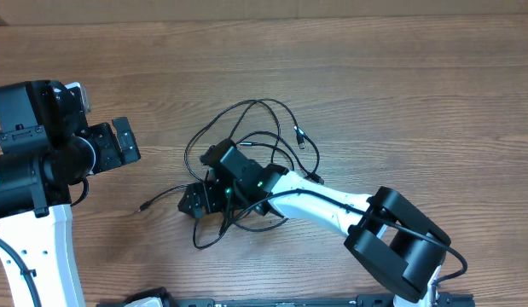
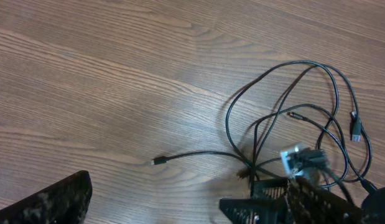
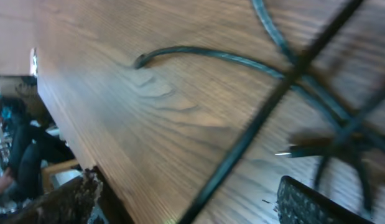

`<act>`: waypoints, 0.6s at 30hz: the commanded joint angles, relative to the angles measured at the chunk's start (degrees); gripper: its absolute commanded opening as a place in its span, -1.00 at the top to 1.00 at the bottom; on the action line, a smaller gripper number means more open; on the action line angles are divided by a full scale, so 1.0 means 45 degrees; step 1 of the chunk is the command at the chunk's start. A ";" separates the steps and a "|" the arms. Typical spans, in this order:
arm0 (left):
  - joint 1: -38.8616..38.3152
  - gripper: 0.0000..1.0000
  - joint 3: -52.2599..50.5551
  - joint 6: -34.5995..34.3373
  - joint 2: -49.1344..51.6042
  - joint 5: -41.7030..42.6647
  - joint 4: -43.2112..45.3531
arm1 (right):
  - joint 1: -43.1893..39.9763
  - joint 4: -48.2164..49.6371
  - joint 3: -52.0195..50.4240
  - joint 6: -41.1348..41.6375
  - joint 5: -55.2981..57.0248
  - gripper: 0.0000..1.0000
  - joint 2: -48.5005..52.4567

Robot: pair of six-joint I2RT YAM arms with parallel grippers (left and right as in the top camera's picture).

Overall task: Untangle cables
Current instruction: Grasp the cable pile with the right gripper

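The cables [image 1: 255,128] are thin black cords lying in a tangle of loops at the middle of the table. One free end with a small plug [image 1: 145,207] points left; it also shows in the left wrist view [image 2: 156,162]. My right gripper [image 1: 205,181] is open, low over the left side of the tangle. In the right wrist view a cord [image 3: 254,130] runs diagonally between its fingers [image 3: 198,208] without being clamped. My left gripper [image 1: 127,143] is open and empty, left of the tangle and apart from it. It shows open in the left wrist view [image 2: 186,214], with the loops [image 2: 292,93] ahead.
The wooden table [image 1: 374,77] carries only the tangle. Two more small plugs [image 1: 300,134] lie at the right of the loops. The right arm's white link [image 1: 319,200] lies across the lower right of the tangle. The table's far edge [image 1: 246,19] runs along the top.
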 commanded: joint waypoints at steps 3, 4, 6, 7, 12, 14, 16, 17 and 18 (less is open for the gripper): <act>0.0068 -1.00 0.0107 0.0005 -0.0146 -0.0083 0.0024 | 0.0447 0.0374 -0.0053 0.0801 -0.0058 0.07 0.0690; 0.0068 -0.99 0.0107 0.0005 -0.0146 -0.0083 0.0024 | 0.0471 0.0393 -0.0053 0.0801 -0.0058 0.41 0.0690; 0.0068 -1.00 0.0107 0.0005 -0.0146 -0.0083 0.0024 | 0.0481 0.0408 -0.0053 0.0792 -0.0107 0.92 0.0685; 0.0068 -1.00 0.0107 0.0005 -0.0146 -0.0078 0.0024 | 0.0481 0.0306 -0.0049 0.0797 -0.0107 0.92 0.0680; 0.0068 -1.00 0.0107 0.0005 -0.0146 -0.0083 0.0024 | 0.0044 -0.0505 -0.0029 0.0282 -0.0107 0.92 -0.0053; 0.0068 -1.00 0.0107 0.0005 -0.0146 -0.0083 0.0024 | -0.0267 -0.1069 -0.0024 -0.0447 -0.0078 0.92 -0.0942; 0.0068 -0.99 0.0107 0.0005 -0.0146 -0.0078 0.0024 | -0.0529 -0.1569 -0.0005 -0.1044 0.0073 0.92 -0.1948; 0.0068 -1.00 0.0107 0.0005 -0.0146 -0.0078 0.0024 | -0.0636 -0.1851 0.0044 -0.1200 0.0253 0.92 -0.2443; 0.0068 -1.00 0.0107 0.0005 -0.0146 -0.0083 0.0024 | -0.0753 -0.2166 0.0097 -0.1316 0.0486 0.92 -0.2895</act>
